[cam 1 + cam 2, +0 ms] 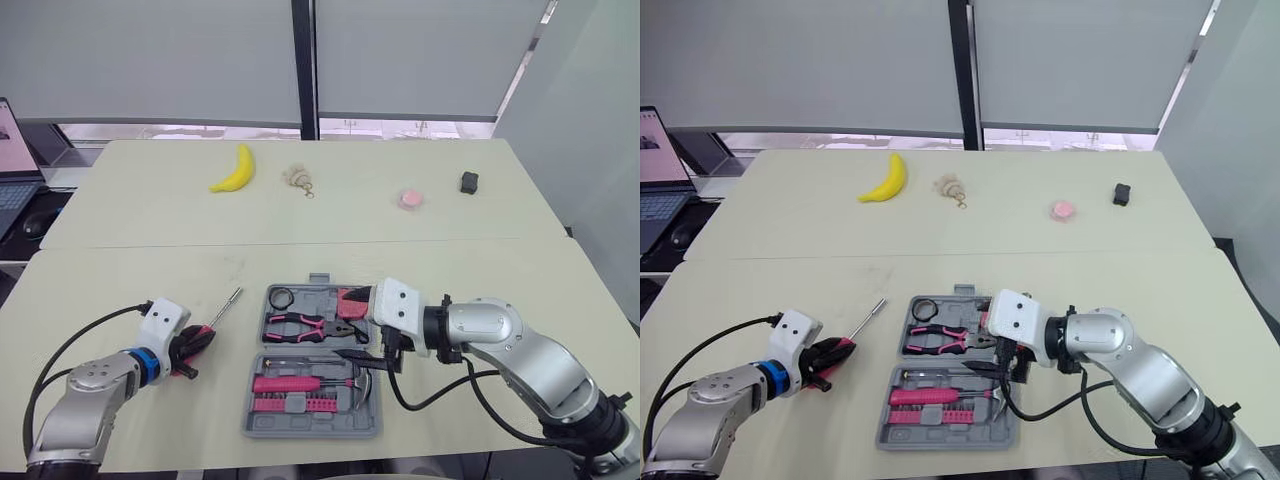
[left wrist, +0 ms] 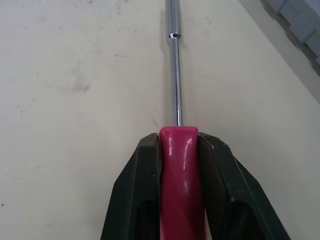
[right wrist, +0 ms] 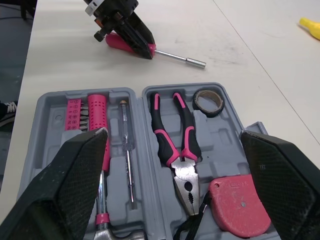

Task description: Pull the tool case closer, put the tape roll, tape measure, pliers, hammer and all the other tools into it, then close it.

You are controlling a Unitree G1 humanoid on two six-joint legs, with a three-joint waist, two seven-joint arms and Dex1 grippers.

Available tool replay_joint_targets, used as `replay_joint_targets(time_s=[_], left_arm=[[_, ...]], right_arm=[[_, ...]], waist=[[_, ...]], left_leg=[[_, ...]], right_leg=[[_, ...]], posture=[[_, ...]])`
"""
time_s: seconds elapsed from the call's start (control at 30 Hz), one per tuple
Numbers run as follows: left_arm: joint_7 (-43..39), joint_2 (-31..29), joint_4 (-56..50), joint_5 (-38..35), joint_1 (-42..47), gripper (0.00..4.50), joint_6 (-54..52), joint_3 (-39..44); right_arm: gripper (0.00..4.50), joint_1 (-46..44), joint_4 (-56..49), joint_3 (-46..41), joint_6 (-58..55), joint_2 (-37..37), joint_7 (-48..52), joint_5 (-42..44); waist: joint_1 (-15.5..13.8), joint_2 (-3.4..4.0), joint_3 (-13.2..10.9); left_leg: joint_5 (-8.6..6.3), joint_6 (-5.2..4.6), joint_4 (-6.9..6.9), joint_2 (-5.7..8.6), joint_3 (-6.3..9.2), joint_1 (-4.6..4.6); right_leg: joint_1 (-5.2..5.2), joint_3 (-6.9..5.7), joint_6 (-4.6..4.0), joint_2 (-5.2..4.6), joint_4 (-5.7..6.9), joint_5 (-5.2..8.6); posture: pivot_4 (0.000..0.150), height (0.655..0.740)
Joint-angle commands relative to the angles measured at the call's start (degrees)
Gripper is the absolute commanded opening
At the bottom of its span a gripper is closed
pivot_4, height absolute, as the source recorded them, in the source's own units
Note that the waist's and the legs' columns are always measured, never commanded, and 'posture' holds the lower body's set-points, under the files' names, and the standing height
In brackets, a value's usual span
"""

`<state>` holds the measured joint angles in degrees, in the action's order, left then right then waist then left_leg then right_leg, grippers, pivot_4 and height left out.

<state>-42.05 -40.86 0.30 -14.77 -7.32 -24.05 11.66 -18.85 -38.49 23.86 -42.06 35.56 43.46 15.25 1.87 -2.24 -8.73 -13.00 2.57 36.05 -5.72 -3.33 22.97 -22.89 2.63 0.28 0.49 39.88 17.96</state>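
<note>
The grey moulded-plastic tool case lies open and flat on the pale matt table, in front of the robot. Its far half holds a black ring-shaped tape roll, pliers with pink-and-black handles and bare steel tips, and a rounded pink tape measure. The near half holds a hammer with a ribbed pink handle, a pink block of bits and a slim tester screwdriver with a clear handle. Each piece sits in its own shaped recess. The right gripper hangs over the case's right side with its textured black fingers spread wide and nothing between them. Left of the case, the left gripper is clamped on the glossy pink handle of a screwdriver, whose thin chrome shaft points away over the table, near the case's left edge.
</note>
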Motion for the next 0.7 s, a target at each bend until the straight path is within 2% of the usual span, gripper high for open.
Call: replay_joint_targets(time_s=[0.03, 0.17, 0.23, 0.33, 0.5, 0.7], left_arm=[[-3.62, -3.27, -3.41, -1.78, -1.13, 0.71, 2.57, 3.88], [-13.40, -8.26, -11.02, -4.90, -3.24, 0.71, 6.18, 4.25], [-20.37, -11.22, -16.59, -6.53, -5.28, 0.71, 8.99, 2.40], [-26.21, -14.28, -22.15, -7.65, -5.70, 0.71, 10.12, -0.89], [-28.22, -16.73, -29.06, -5.10, -5.34, 0.71, 9.14, -7.95], [-26.50, -18.83, -36.21, 0.65, -9.58, 0.71, 8.63, -14.74]], right_arm=[[4.50, 0.61, -4.11, -3.81, -0.21, 1.19, -0.03, 1.52], [4.50, 4.07, -7.40, -8.86, -0.98, 4.67, 1.57, 4.66], [4.50, 7.04, -9.79, -12.76, -2.26, 7.70, 3.23, 7.48], [4.50, 10.94, -12.39, -18.95, -4.32, 12.49, 5.71, 11.64], [4.50, 17.53, -15.87, -28.08, -7.79, 18.52, 7.65, 17.28], [4.50, 24.74, -20.74, -33.62, -10.59, 21.68, 7.15, 21.95]], waist=[[0.07, -0.05, -0.02], [-0.29, -0.08, -0.06], [-0.34, -0.08, -0.07], [-0.26, -0.01, -0.12], [-0.02, 0.02, -0.14], [-0.04, 0.05, -0.16]], left_leg=[[0.00, 0.00, -0.01, -0.03, -0.01, 0.01], [0.00, 0.01, -0.06, -0.03, 0.03, 0.07], [0.00, 0.02, -0.06, 0.04, -0.04, 0.09], [-0.05, 0.10, -0.06, 0.11, -0.11, 0.09], [-0.06, 0.10, -0.06, 0.04, -0.06, 0.02], [-0.06, 0.09, -0.09, -0.02, 0.01, -0.03]], right_leg=[[-0.02, 0.00, 0.00, 0.00, -0.01, 0.00], [-0.09, -0.03, -0.05, -0.02, -0.01, 0.03], [-0.09, -0.02, -0.04, -0.11, -0.03, 0.04], [-0.02, 0.00, 0.04, -0.12, -0.16, 0.09], [0.16, 0.02, 0.11, -0.08, -0.34, 0.12], [0.26, 0.03, 0.35, 0.03, -0.43, 0.27]], posture=[[0.150, 0.7400], [0.150, 0.7400], [0.150, 0.7400], [0.150, 0.7400], [0.150, 0.7400], [0.150, 0.7400]])
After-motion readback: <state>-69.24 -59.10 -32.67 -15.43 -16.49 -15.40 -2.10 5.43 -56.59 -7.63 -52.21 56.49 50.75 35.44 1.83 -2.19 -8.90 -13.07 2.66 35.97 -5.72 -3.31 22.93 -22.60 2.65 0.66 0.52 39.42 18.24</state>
